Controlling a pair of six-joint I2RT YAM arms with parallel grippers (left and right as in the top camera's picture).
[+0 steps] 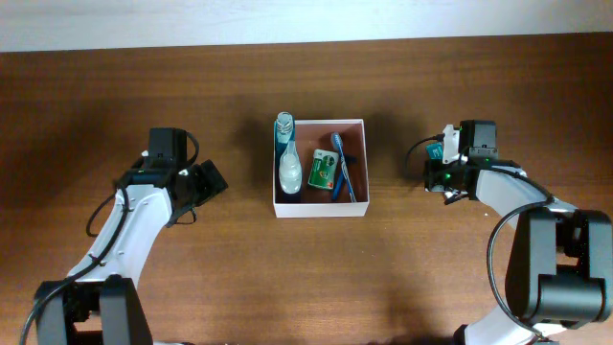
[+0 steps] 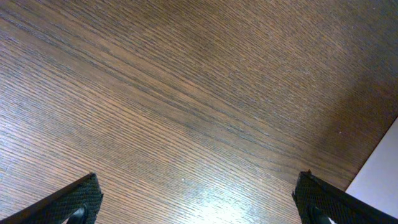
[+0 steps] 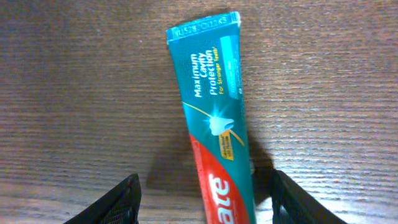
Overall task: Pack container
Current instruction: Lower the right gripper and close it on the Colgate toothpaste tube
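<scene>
Starting at the left, you see the left gripper [image 1: 209,180] hanging over the bare table [image 1: 306,278], its jaws spread wide and grasping nothing. In the middle, the container [image 1: 321,210] sits flat on the table, well apart from both arms. Inside it lie a clear bottle [image 1: 287,161], a green packet [image 1: 323,170] and a blue toothbrush [image 1: 343,168]. At the right, the right gripper [image 3: 205,205] is released, astride a toothpaste tube [image 3: 211,112], with a gap showing on each side.
</scene>
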